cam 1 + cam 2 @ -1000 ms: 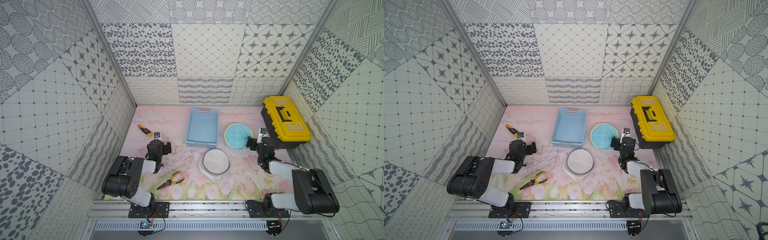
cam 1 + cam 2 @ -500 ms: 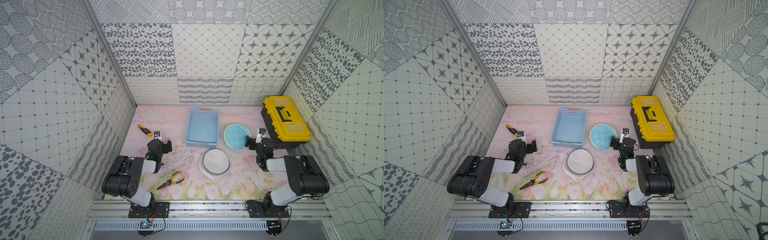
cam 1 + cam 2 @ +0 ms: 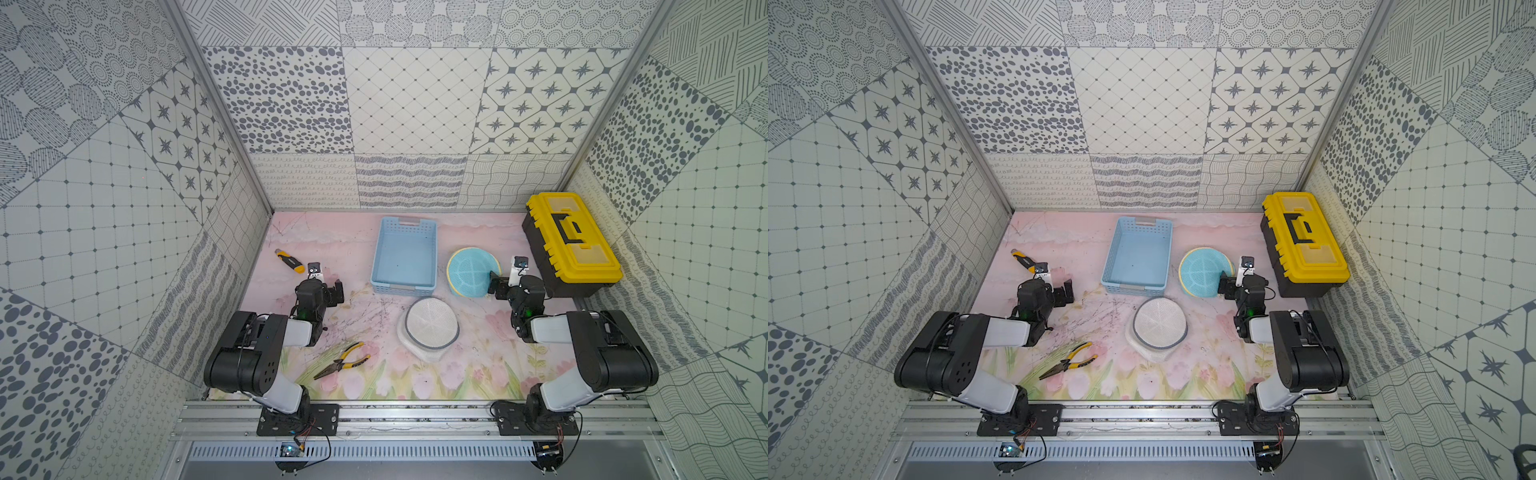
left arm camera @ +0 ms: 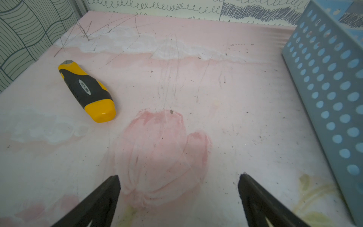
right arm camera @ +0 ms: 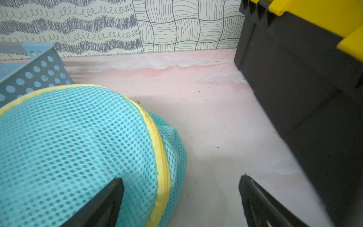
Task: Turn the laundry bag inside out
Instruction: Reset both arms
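A teal mesh laundry bag point(image 3: 471, 272) point(image 3: 1202, 272) with yellow trim lies on the pink mat beside the blue basket. In the right wrist view its yellow seam point(image 5: 157, 141) runs between my spread fingers. My right gripper point(image 3: 496, 284) point(image 3: 1227, 284) point(image 5: 181, 177) is open at the bag's right edge, with one finger point(image 5: 106, 198) over the mesh. A white mesh bag point(image 3: 430, 326) point(image 3: 1158, 324) with a grey rim lies nearer the front. My left gripper point(image 3: 330, 293) point(image 3: 1063, 293) point(image 4: 179, 176) is open over bare mat, holding nothing.
A blue perforated basket point(image 3: 405, 253) point(image 4: 324, 78) stands at the back centre. A yellow and black toolbox point(image 3: 573, 245) point(image 5: 294, 68) sits close on the right. A yellow and black utility knife point(image 3: 289, 261) point(image 4: 86, 90) lies back left, and pliers point(image 3: 343, 359) lie front left.
My right arm has swung but its gripper has barely moved, still at the teal bag's edge. The left arm has not moved.
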Controlling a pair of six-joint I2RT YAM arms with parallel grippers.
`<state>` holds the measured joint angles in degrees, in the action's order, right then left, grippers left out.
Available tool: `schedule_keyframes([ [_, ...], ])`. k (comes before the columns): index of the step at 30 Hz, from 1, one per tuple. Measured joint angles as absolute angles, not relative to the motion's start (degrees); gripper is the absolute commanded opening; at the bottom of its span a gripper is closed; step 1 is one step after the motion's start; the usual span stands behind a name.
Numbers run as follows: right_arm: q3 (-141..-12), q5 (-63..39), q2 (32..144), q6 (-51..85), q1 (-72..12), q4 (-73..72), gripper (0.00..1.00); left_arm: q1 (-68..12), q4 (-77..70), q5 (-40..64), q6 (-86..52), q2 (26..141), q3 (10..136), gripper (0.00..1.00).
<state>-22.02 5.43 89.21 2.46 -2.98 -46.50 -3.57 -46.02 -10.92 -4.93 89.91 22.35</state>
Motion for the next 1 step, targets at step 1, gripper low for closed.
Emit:
schedule_keyframes([
  [1, -22.02, 5.48, 89.21, 2.37, -3.05, -46.52, 0.97, -3.57, -46.02, -10.92, -4.93, 89.91, 22.35, 0.99],
])
